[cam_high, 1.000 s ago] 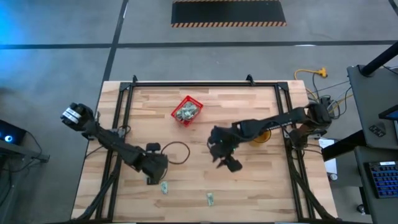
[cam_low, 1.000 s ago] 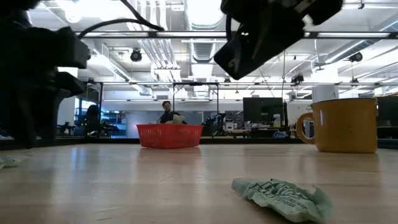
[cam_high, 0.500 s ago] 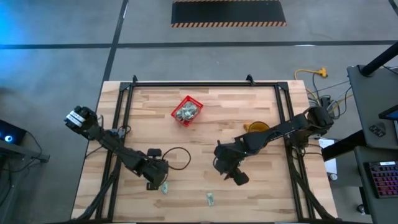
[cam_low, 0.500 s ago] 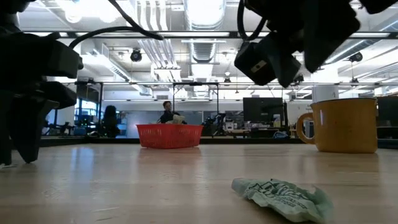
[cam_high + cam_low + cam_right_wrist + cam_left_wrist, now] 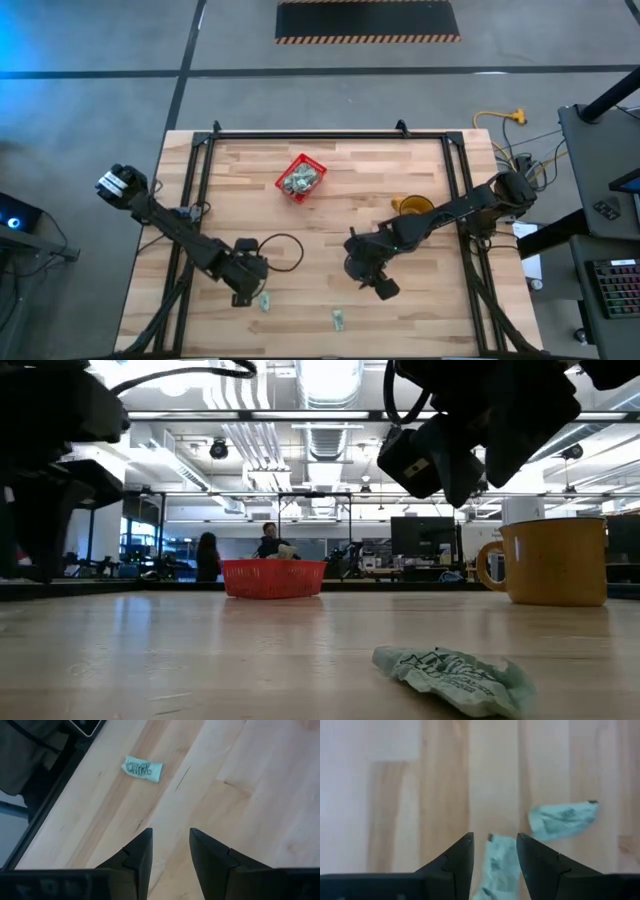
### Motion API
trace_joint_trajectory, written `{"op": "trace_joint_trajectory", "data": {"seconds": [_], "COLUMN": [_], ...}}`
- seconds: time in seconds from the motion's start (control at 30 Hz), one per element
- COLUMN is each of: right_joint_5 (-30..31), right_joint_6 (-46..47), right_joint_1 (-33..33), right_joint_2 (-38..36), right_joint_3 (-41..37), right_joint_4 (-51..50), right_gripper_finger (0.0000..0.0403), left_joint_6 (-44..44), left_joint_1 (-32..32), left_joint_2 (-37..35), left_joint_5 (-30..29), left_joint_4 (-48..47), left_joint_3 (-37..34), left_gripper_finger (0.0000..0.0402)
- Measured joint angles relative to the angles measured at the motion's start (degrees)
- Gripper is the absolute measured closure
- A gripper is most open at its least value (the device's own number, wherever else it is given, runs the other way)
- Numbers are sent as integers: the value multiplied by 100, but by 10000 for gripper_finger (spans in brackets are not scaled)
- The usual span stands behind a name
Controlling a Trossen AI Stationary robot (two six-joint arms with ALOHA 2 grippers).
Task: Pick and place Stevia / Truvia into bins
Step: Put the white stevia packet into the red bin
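Two pale green sachets lie flat near the table's near edge: one beside my left gripper, the other farther right. A third sachet lies on the wood under my left gripper, hidden in the high view. The red basket stands toward the far edge with several sachets inside. My right gripper hovers open above bare wood, up and to the right of the second sachet. My left gripper comes from above, pointing down, with a sachet on the wood below its two fingers. In the low view the gripper is off the table, and the sachet isn't held.
A yellow mug stands on the table's right side behind my right arm. Black frame rails run along the left, right and far edges. A black cable loop lies by my left arm. People stand far off in the room.
My left gripper dipped a little toward the table and has come up again; the sachet that lay under it at the low view's left edge is still on the wood. My right gripper moved toward the near edge and a little right, then stayed almost still.
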Motion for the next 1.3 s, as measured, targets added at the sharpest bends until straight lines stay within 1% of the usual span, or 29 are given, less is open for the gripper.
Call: {"op": "trace_joint_trajectory", "data": {"seconds": [0.1,0.27,0.63,0.7,0.8,0.97,1.0,1.03,1.1,1.17,1.3], "right_joint_5": [0,-2,-7,-7,-7,-9,-7,-9,-9,-9,-9], "right_joint_6": [0,0,106,109,108,108,108,108,101,86,85], "right_joint_1": [0,0,0,0,0,0,0,0,0,0,0], "right_joint_2": [0,0,2,2,2,2,2,2,2,2,2], "right_joint_3": [-27,-69,-97,-98,-98,-98,-98,-98,-98,-98,-98], "right_joint_4": [54,69,188,190,190,192,192,192,195,201,214], "right_gripper_finger": [282,282,282,282,282,282,282,282,282,282,282], "left_joint_6": [-90,-91,-85,-78,80,390,494,601,924,1328,2148], "left_joint_1": [-91,-190,-177,-177,-177,-177,-174,-172,-143,-115,59], "left_joint_2": [4,200,577,598,595,579,577,577,585,588,586], "left_joint_5": [168,382,323,295,215,19,-72,-254,-925,-1771,-3646], "left_joint_4": [34,463,446,433,405,392,391,377,327,366,543], "left_joint_3": [-7,-162,-213,-208,-208,-214,-215,-219,-234,-221,-180], "left_gripper_finger": [269,269,270,275,301,381,391,395,392,390,390]}}
